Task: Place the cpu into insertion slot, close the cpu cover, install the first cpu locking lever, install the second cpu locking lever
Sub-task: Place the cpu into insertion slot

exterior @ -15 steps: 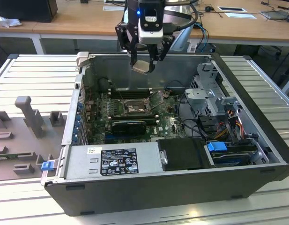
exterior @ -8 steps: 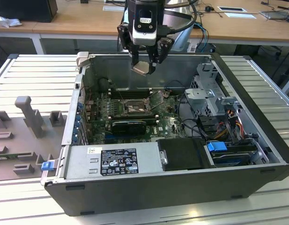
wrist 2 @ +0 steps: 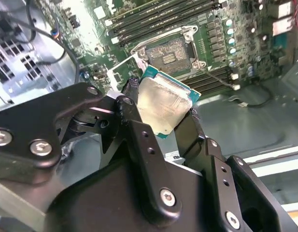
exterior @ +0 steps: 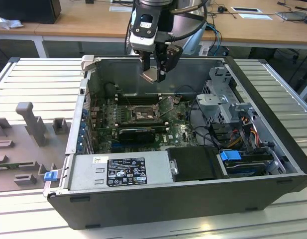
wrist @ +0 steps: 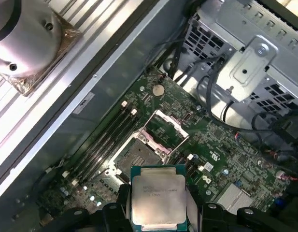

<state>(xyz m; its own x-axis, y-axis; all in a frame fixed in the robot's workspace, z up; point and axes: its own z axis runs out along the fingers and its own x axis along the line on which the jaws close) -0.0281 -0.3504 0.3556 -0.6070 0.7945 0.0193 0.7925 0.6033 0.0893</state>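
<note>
- at the exterior view's left, a grey moulded fixture [exterior: 24, 144] lies on the slatted metal table [exterior: 44, 74], just beside the open computer case [exterior: 158, 199].
- along the near wall of the case sits the grey power-supply box [exterior: 121, 171], with a blue clip [exterior: 50, 175] at the case corner toward the exterior view's left.
- behind that box, the green motherboard [exterior: 180, 134] lies flat on the case floor. the insertion slot [exterior: 143, 113] sits near the board's middle, with long black memory slots [exterior: 137, 98] alongside it.
- the slot face is uncovered. the cpu cover [exterior: 166, 104] stands hinged up at the slot's edge toward the exterior view's right.
- above the slot and well apart from it, the hand [exterior: 154, 74] hangs over the rear part of the case.
- the hand's two fingers [wrist 2: 132, 111] are closed onto opposite edges of the cpu [wrist 2: 163, 104], which is gripped between them.
- the cpu is tilted in the exterior view. its silver metal face, edged in green, is turned toward the cameras in both wrist views.
- the cpu is in the air, not seated. in the first wrist view the bare slot [wrist: 137, 154] and the raised cover [wrist: 172, 122] lie on the board below it.
- toward the exterior view's right, a metal drive cage [exterior: 220, 94] stands inside the case, with cables [exterior: 243, 130] and a blue latch [exterior: 231, 155] nearer the front.
</note>
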